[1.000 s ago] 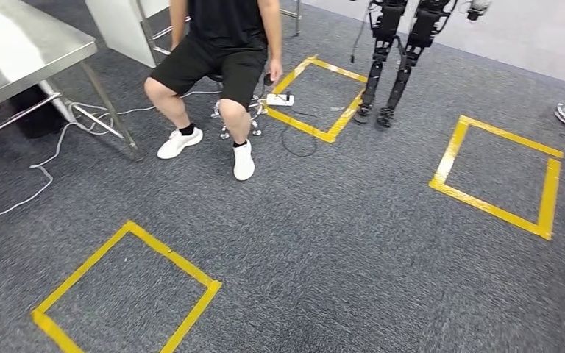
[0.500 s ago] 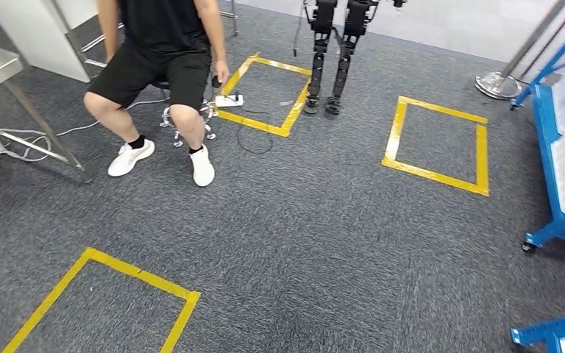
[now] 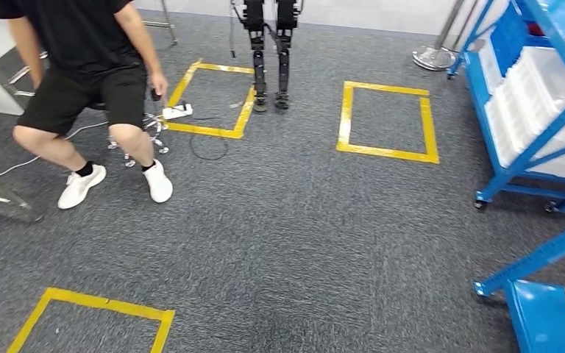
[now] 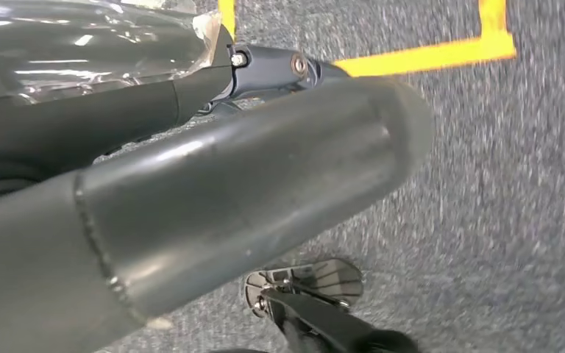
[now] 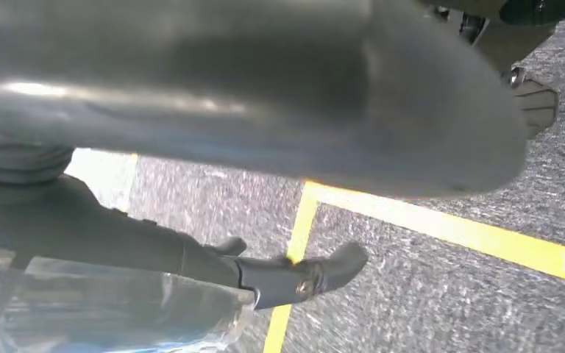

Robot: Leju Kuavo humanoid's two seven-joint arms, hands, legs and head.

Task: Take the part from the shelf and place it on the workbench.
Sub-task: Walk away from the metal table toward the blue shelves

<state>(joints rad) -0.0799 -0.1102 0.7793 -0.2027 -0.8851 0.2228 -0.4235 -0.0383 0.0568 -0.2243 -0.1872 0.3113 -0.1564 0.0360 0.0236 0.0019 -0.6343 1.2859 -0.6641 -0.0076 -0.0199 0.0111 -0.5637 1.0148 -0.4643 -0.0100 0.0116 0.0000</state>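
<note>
Hanging above carpet (image 4: 500, 220), left hand (image 4: 191, 176), grip unclear.

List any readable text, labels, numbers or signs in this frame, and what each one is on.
None can be read.
Blue shelf rack and its white bins: no label is legible.
Yellow tape squares on the carpet: plain outlines, no characters.
Person's black shirt: no print visible.
Both wrist views are blurred and show no text.

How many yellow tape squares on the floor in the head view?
3. One lies beside the seated person, with the standing robot legs at its edge. One lies near the blue shelf. One is cut off at the picture's bottom edge. More may lie outside the picture.
</note>
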